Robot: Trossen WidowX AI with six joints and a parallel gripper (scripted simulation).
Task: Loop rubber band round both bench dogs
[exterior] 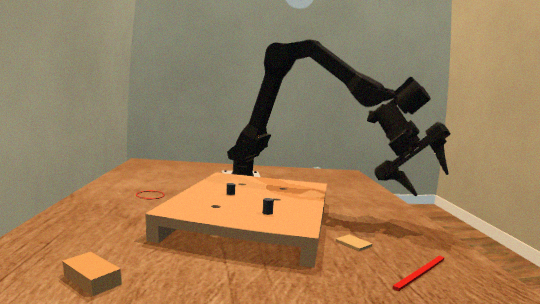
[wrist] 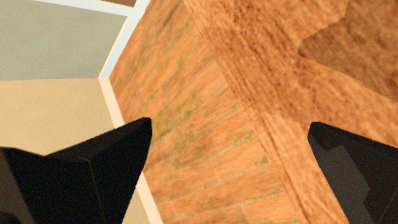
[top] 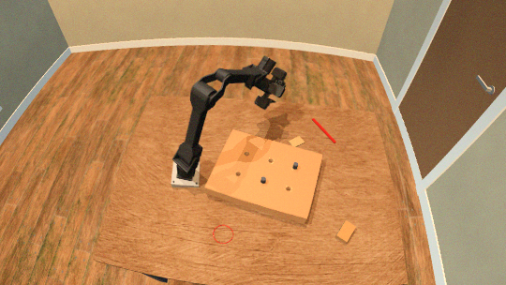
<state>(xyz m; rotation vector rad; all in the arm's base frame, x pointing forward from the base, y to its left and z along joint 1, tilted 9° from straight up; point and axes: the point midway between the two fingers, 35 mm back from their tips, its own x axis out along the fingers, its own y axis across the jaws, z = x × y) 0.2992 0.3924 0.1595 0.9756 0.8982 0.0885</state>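
You are looking at a wide-open gripper [top: 274, 89] [exterior: 431, 184] [wrist: 231, 128], its fingers standing well apart and holding nothing. Around it, a red stick [top: 323, 130] [exterior: 419, 273] is lying on the table [top: 155, 225] [exterior: 100, 215] [wrist: 280, 100], and a thin tile [top: 296, 142] [exterior: 354, 242] is lying between that stick and the board [top: 281, 173] [exterior: 195, 200]. A thicker block [top: 346, 232] [exterior: 92, 273] is resting near another corner of the board. The board is standing on its supports, with two dark bench dogs [top: 295, 166] [top: 263, 180] [exterior: 268, 206] [exterior: 230, 189] poking up from its top among open holes, and the arm's shadow is falling partly across it.

The band [top: 213, 233] [exterior: 150, 199] is lying on the table as a loose red ring, clear of both dogs. You are seeing it well apart from the gripper, on the opposite side of the board, so the raised board and its dogs are standing between them. The gripper is hanging above the table's edge, and the wrist view is showing table and floor beyond the fingers, with the band out of its sight.
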